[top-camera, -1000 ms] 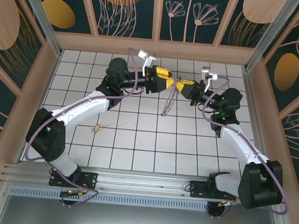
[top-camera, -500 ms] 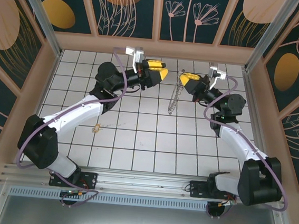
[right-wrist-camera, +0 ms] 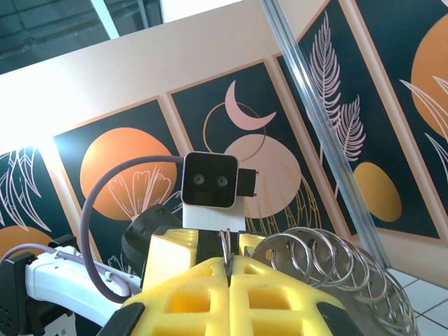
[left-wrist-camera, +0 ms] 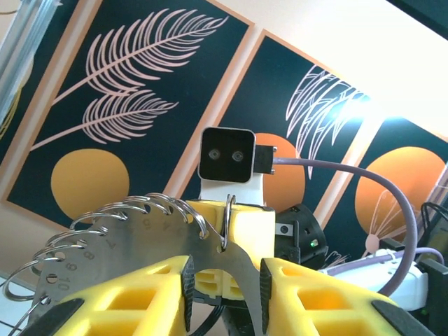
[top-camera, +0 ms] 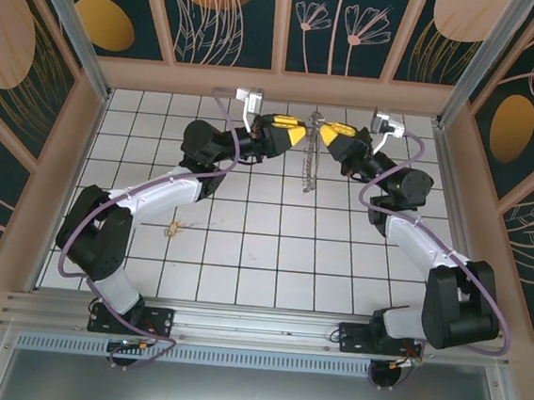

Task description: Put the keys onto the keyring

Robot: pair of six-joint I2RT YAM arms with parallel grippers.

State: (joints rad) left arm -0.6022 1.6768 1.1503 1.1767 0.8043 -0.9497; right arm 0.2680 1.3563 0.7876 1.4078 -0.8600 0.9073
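Item: keyring (top-camera: 308,171), thin ring fringed with small silvery rings (left-wrist-camera: 105,241), hung above the tiled floor (top-camera: 243,254) at upper centre of the top view, between two yellow-fingered grippers. Right gripper (top-camera: 325,133): fingers clenched together on the keyring's wire, seen pinched at the fingertips in the right wrist view (right-wrist-camera: 228,269). Left gripper (top-camera: 297,133): jaws apart, the keyring's flat metal plate standing in the gap in the left wrist view (left-wrist-camera: 225,283), touching neither pad. Key (top-camera: 172,228): small, brass-yellow, lay on the floor left of centre, well apart from the ring.
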